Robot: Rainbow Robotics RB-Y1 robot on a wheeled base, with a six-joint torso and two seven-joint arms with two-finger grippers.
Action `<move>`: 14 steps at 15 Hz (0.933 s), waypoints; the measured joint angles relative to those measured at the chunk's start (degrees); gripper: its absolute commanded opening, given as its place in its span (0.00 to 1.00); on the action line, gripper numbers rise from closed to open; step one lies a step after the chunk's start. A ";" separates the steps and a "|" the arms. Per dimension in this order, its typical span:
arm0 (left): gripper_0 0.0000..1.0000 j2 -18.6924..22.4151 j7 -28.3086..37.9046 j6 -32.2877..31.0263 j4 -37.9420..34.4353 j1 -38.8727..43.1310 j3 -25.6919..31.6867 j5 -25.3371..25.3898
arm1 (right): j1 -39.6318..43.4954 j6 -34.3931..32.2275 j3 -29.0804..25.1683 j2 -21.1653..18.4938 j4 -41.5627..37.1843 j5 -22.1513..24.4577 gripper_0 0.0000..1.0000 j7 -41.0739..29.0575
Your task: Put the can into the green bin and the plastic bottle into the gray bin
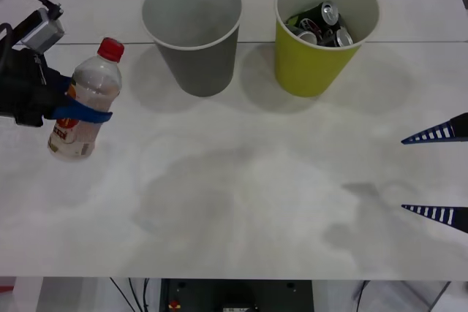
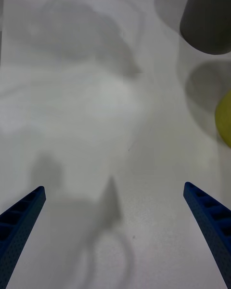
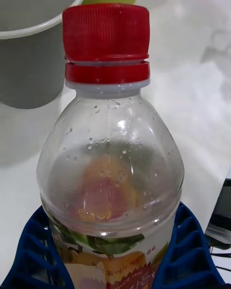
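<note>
My left gripper (image 1: 80,111) is shut on the plastic bottle (image 1: 84,104), a clear one with a red cap, held at the table's left side, left of the gray bin (image 1: 192,33). Close up, the plastic bottle (image 3: 110,164) sits between the blue fingers (image 3: 185,255), with the gray bin (image 3: 33,43) behind it. The green bin (image 1: 322,34) stands right of the gray one and holds cans (image 1: 322,23). My right gripper (image 1: 439,174) hangs open at the right edge, nothing between its fingers. The gray bin (image 2: 208,17) and green bin (image 2: 224,118) show in the right wrist view.
The white table (image 1: 241,188) stretches bare between the two arms and in front of both bins. A seam (image 1: 409,42) runs across the table behind the bins. Dark equipment (image 1: 234,296) and cables lie below the front edge.
</note>
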 measured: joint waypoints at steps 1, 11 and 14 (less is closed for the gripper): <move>0.00 1.70 1.79 -0.10 0.00 -2.74 -2.35 -0.29 | 0.00 0.00 0.00 0.00 0.00 0.00 1.00 0.00; 0.00 5.83 6.94 -0.13 15.17 -37.00 -26.04 1.17 | 0.00 0.00 0.00 0.00 0.00 0.00 1.00 0.00; 0.00 3.74 6.94 -0.18 22.04 -47.22 -33.94 0.98 | 0.00 0.00 0.00 0.00 0.00 0.00 1.00 0.00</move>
